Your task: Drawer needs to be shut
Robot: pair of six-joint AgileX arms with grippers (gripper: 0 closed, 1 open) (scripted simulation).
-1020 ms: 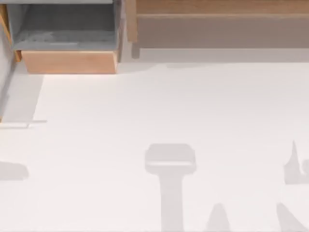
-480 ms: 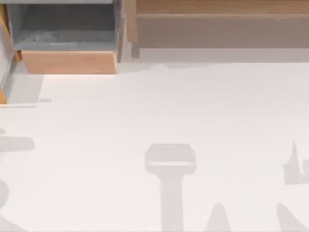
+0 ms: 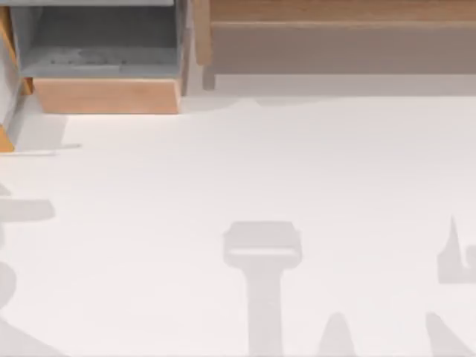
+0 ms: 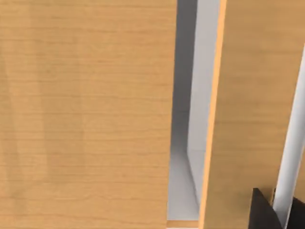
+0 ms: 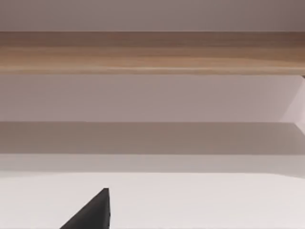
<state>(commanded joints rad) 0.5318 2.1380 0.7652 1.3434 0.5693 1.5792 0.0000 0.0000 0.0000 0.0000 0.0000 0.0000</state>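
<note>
The drawer (image 3: 106, 95) sits at the table's back left in the top view. It stands pulled out, only a wooden corner of its front showing at the left edge. In the left wrist view a broad light-wood panel (image 4: 86, 114) is very close. A narrow grey gap (image 4: 183, 143) parts it from a second wooden panel (image 4: 248, 114). I cannot tell which of these belongs to the drawer. A dark piece of my left gripper (image 4: 264, 212) shows against that second panel. A dark tip of my right gripper (image 5: 95, 212) hangs over the white table, far from the drawer.
A long wooden shelf (image 3: 335, 44) with a grey-brown face runs along the back right, also seen in the right wrist view as the shelf (image 5: 152, 52). A small wooden corner (image 3: 4, 140) pokes in at the left edge. Arm shadows (image 3: 262, 253) lie on the white table (image 3: 238, 171).
The shadows and the wooden corner at the top view's left edge have shifted toward the back, and a new shadow has come in at the front left. The drawer has moved further shut.
</note>
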